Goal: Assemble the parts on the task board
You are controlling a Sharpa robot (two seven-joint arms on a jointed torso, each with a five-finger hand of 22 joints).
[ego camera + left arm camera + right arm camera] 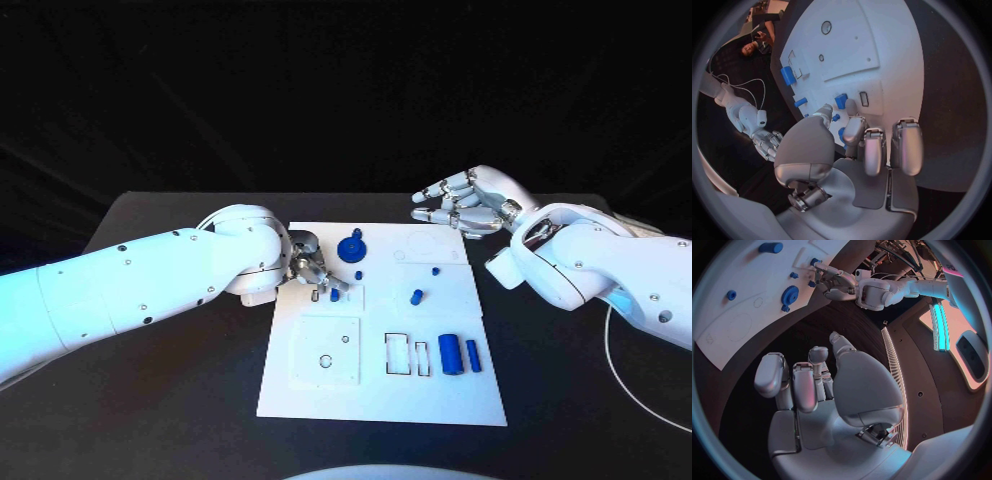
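The left robot hand [309, 268] is moving above a small blue part [335, 294] at the task board's [384, 400] left edge, while the right robot hand [464, 203] is hovering spread and holding nothing beyond the board's far corner, two blue bars [462, 354] lying lengthwise toward the robot.

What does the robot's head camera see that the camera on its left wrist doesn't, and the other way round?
Head camera: the round blue gear in full, near the board's far edge, and the long white left arm reaching in.
Left wrist camera: the left hand from behind, close up, fingers curled over the board.
Both: the white task board, the blue bars beside the slots, and the right hand hovering past the board's far edge, holding nothing.
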